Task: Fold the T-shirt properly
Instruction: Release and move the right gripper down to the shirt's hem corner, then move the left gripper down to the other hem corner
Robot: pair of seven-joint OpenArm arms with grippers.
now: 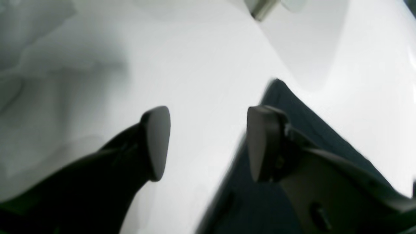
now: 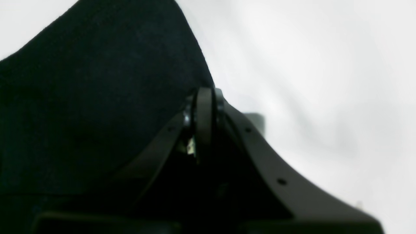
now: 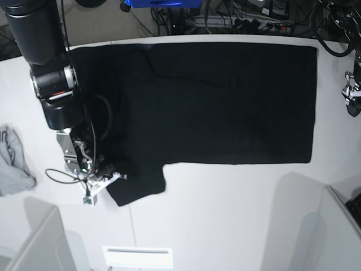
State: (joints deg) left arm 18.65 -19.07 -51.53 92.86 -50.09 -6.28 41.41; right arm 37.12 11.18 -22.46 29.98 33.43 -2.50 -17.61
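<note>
white table (image 3: 225,209) | T-shirt (image 3: 225,101) sleeve blurred | left jaws apart | right jaws pinching T-shirt

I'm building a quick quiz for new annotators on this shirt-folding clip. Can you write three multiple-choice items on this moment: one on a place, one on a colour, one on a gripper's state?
1. Where does the small light grey cloth lie in the base view?
A. On the shirt
B. At the left edge of the white table
C. At the table's far right corner

2. What colour is the large short-sleeved cotton T-shirt?
A. Black
B. Red
C. White

3. How does the right gripper stand?
A. Wide open above the shirt
B. Shut at the sleeve's edge
C. Out of view

Answers:
1 B, the cloth is bunched at the left edge, apart from the shirt.
2 A, the spread fabric is plain black.
3 B, its wrist view shows the fingers together at the dark fabric.
</note>
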